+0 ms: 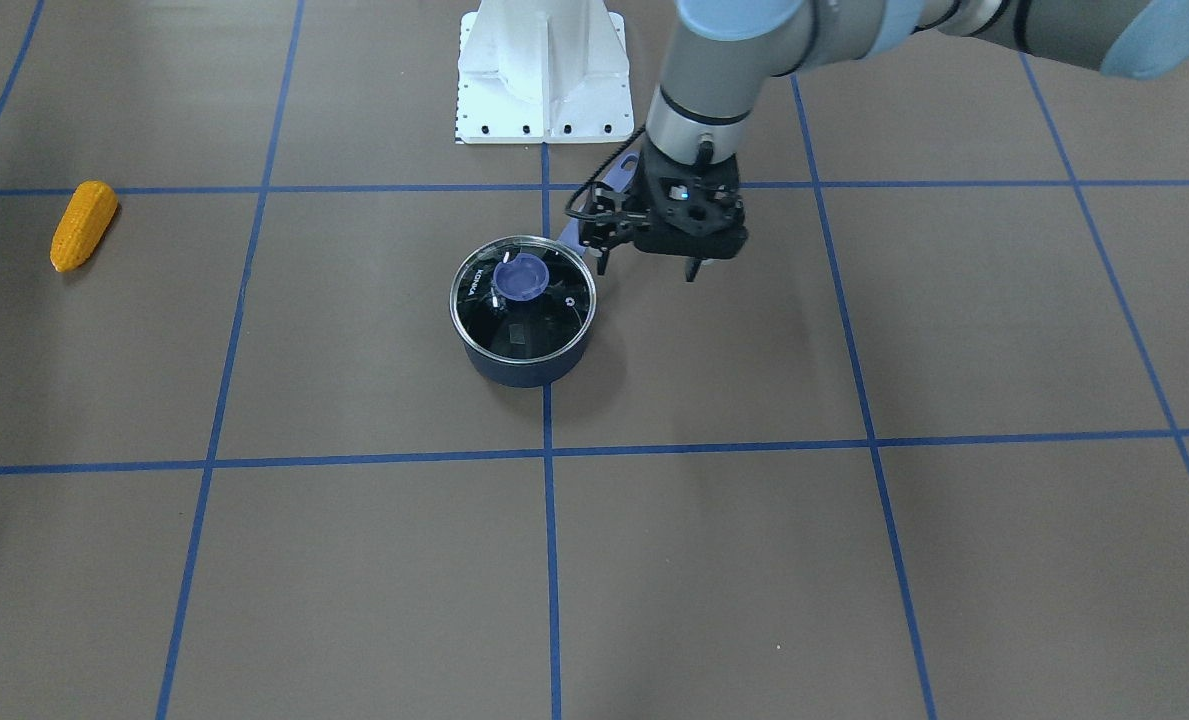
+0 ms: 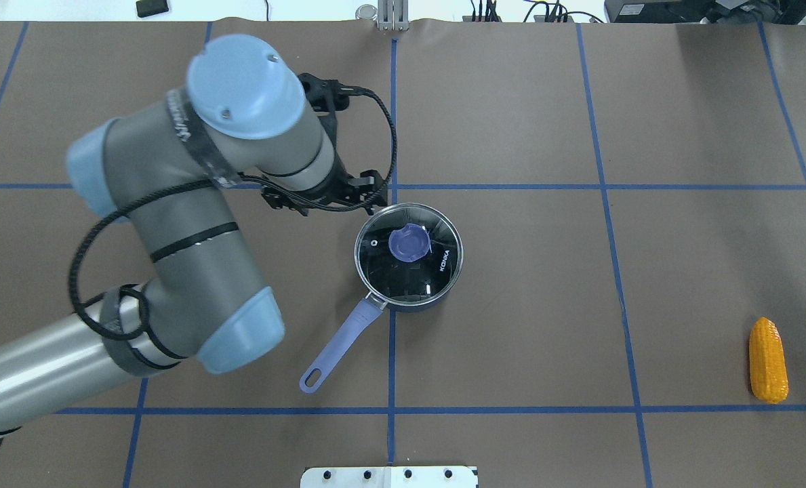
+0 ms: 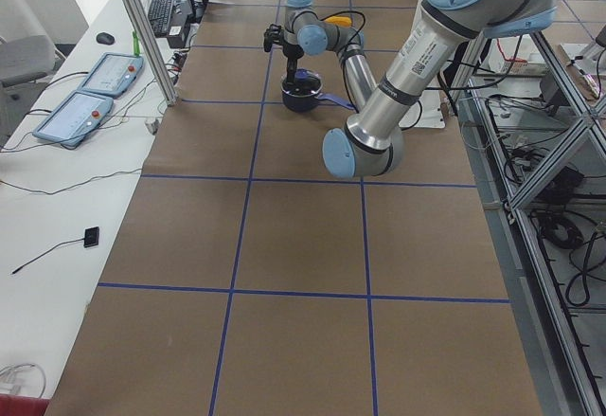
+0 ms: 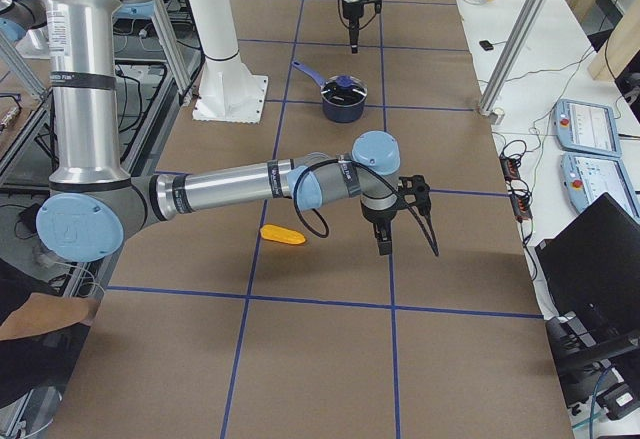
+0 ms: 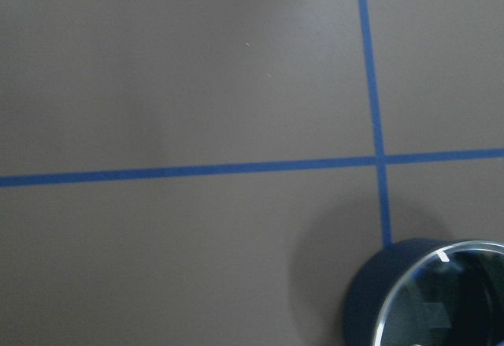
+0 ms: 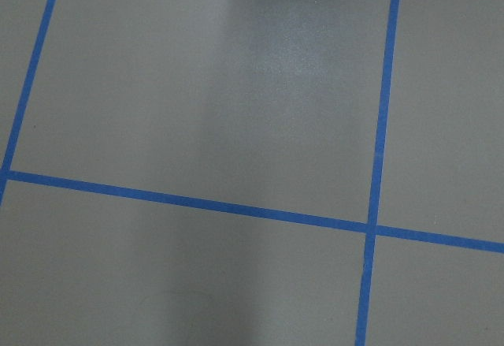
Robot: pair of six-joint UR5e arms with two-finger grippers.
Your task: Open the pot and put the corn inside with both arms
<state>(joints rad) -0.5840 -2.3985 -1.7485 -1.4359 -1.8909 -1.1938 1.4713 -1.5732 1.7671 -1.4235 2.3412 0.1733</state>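
Ridged, tapered orange-yellow toy corn cob [image 2: 767, 361] is laid flat on brown paper-covered table [image 2: 511, 305] [image 4: 405, 234], well apart from glass-lidded dark-blue pot [image 2: 408, 257]. Left gripper [image 1: 691, 250] is open and empty; grip state of right gripper cannot be told.

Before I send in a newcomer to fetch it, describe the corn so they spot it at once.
Start at the brown table gridded with blue tape, with the lidded blue pot near its middle. Go far toward the robot's right edge: the corn lies alone by a tape line, the only orange-yellow, ridged, tapered thing.
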